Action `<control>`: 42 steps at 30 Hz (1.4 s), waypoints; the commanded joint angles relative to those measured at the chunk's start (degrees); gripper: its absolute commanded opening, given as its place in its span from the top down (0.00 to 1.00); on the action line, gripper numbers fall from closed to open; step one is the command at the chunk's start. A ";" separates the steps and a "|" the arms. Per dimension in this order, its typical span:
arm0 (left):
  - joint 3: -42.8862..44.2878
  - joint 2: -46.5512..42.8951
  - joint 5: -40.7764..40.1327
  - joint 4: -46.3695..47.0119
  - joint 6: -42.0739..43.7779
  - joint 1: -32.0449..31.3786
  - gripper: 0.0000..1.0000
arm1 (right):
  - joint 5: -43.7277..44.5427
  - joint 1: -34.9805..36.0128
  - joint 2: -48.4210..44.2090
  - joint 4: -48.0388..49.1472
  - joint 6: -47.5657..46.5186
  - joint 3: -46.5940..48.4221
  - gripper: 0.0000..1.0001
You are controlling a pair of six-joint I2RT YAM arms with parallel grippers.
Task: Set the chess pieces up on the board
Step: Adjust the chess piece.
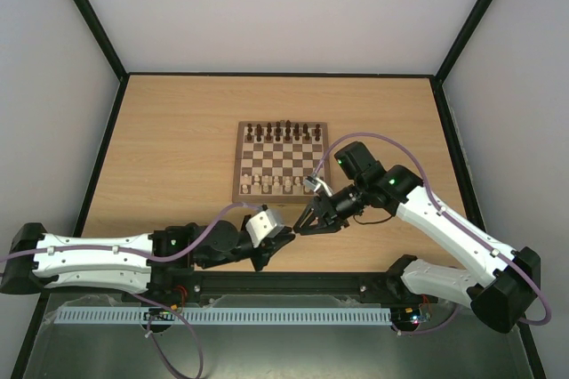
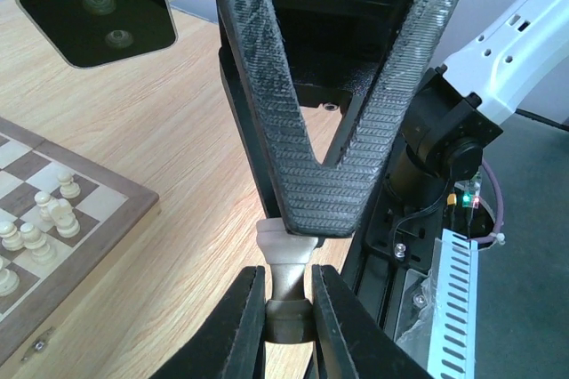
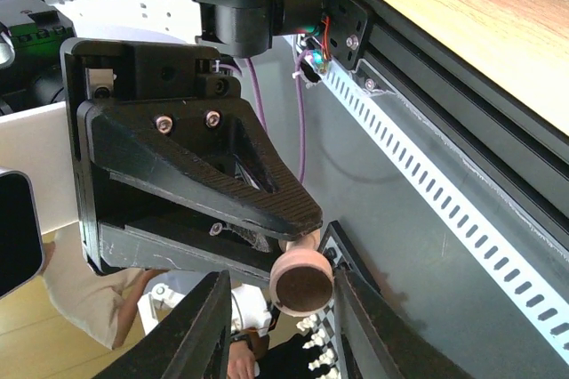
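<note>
- Chess piece (image 2: 286, 283), pale, spans both grippers, long axis running from one to the other, felt base (image 3: 302, 281) toward right wrist camera.
- Left gripper (image 2: 292, 235) clamps its head.
- Right gripper (image 2: 288, 326) clamps its base.

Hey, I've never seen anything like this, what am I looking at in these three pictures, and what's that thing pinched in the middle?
Two robot arms sit at a table's near edge. One picture looks down from above; the other two come from cameras on each wrist.

On the table lies a chessboard: dark pieces along the far row, pale pieces along the near side.

The left gripper and right gripper meet in front of the board. Both close on one pale chess piece, apparently passing it between them. The right wrist view shows its round base.
</note>
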 commanded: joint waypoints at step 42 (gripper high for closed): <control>2.71 -11.19 -17.54 -6.62 -8.15 1.03 0.27 | 25.08 -0.22 -1.61 -8.91 -5.14 5.35 0.88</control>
